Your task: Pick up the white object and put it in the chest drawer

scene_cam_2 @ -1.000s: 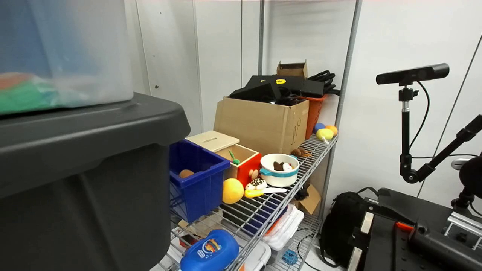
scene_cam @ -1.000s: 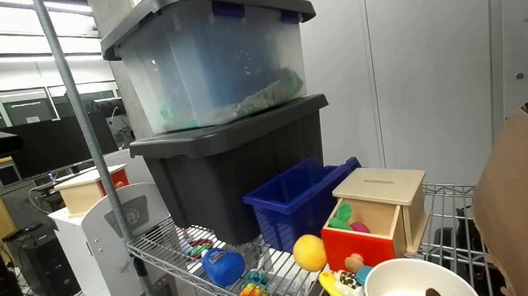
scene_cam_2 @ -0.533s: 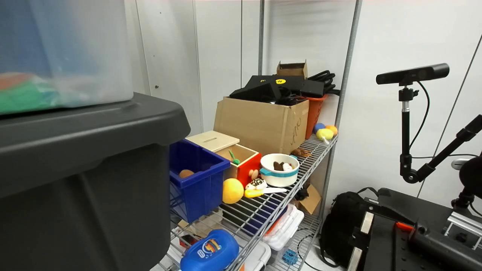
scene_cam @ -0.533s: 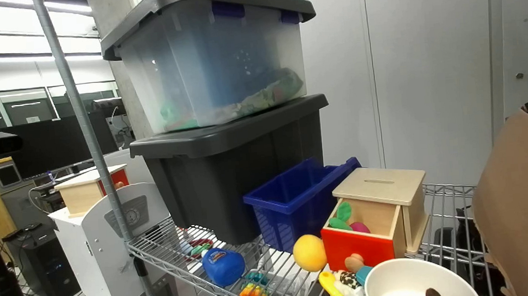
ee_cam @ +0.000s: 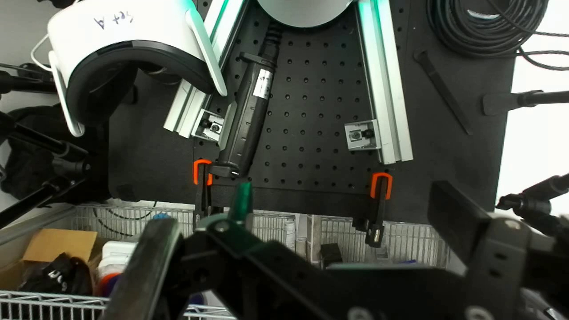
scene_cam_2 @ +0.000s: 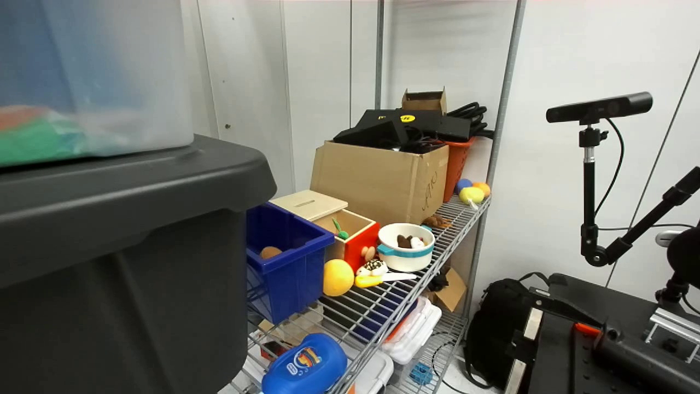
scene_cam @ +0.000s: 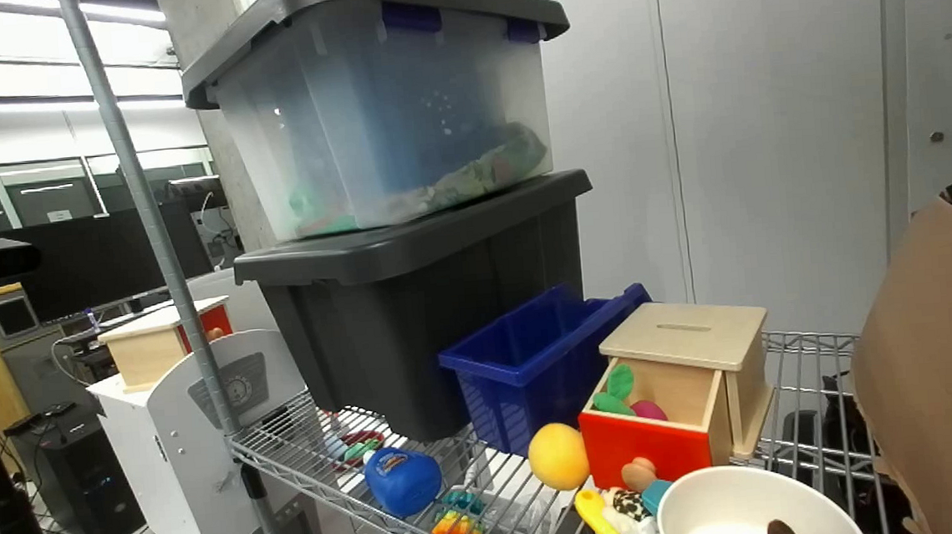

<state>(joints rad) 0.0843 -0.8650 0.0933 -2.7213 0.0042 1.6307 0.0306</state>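
Note:
The chest drawer [scene_cam: 682, 332] is a light-wood box on the wire shelf. Its red-fronted drawer is pulled out and holds a green and dark pink toy [scene_cam: 649, 410]. It also shows in an exterior view [scene_cam_2: 309, 205]. Several things look white, and I cannot tell which is meant: a white pot [scene_cam_2: 406, 260] with teal handles, a small white piece [scene_cam_2: 416, 242] inside it, and a black-speckled white toy [scene_cam_2: 373, 267] before the drawer. My gripper [ee_cam: 304, 209] is open and empty in the wrist view, by a black tabletop's edge, with none of these between its fingers.
A blue bin [scene_cam: 525, 372] stands beside the drawer. A yellow ball [scene_cam: 558, 456] and yellow-handled knife [scene_cam_2: 383, 279] lie in front. A dark tote [scene_cam: 422, 329] and cardboard box [scene_cam_2: 377, 175] flank them. The wrist view shows a white headset [ee_cam: 129, 26] and an orange-tipped clamp [ee_cam: 381, 184].

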